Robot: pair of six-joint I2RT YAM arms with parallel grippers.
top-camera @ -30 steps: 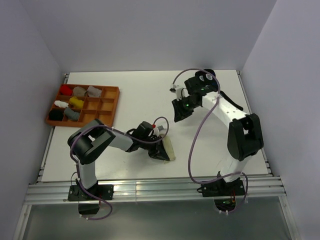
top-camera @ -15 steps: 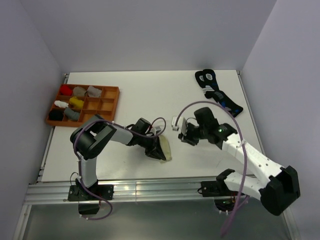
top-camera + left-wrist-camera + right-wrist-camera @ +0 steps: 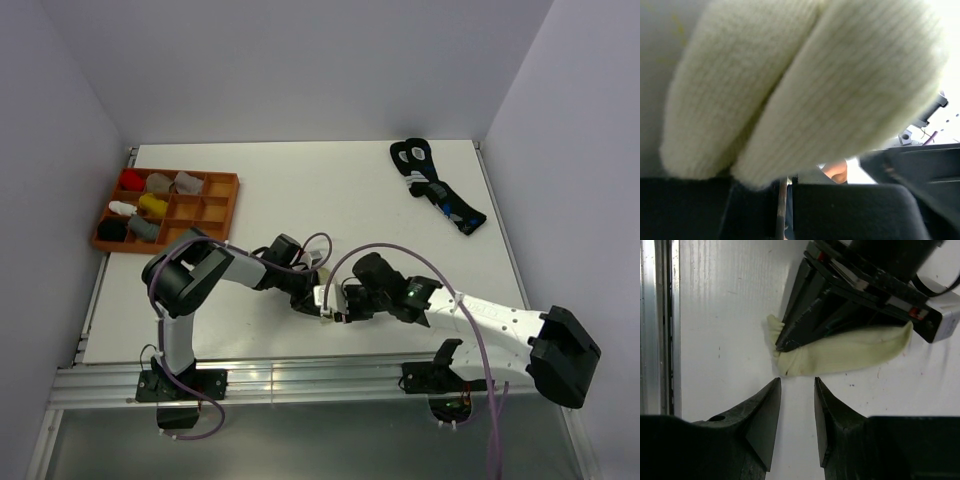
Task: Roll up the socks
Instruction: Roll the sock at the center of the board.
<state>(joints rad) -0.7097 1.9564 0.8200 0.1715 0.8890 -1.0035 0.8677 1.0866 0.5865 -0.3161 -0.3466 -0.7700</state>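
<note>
Left gripper (image 3: 780, 345) pinched shut on the cream sock (image 3: 850, 352); right gripper (image 3: 797, 382) empty, jaws a little apart, just beside it.

The cream sock lies flat on the table (image 3: 260, 200) close to the near edge, about midway along it, and the left fingers bite only one end, where the knit bunches into two lobes. The right gripper's tips point at that same end, very near the left fingers. If they close here they may catch the other gripper instead of fabric, or knock it and pull the sock free. With such a small bite, the fabric could also slip out once rolling begins. No second cream sock shows in any view, so the roll may be missing its partner. The black socks (image 3: 440, 190) lie well apart, by the far right corner.
</note>
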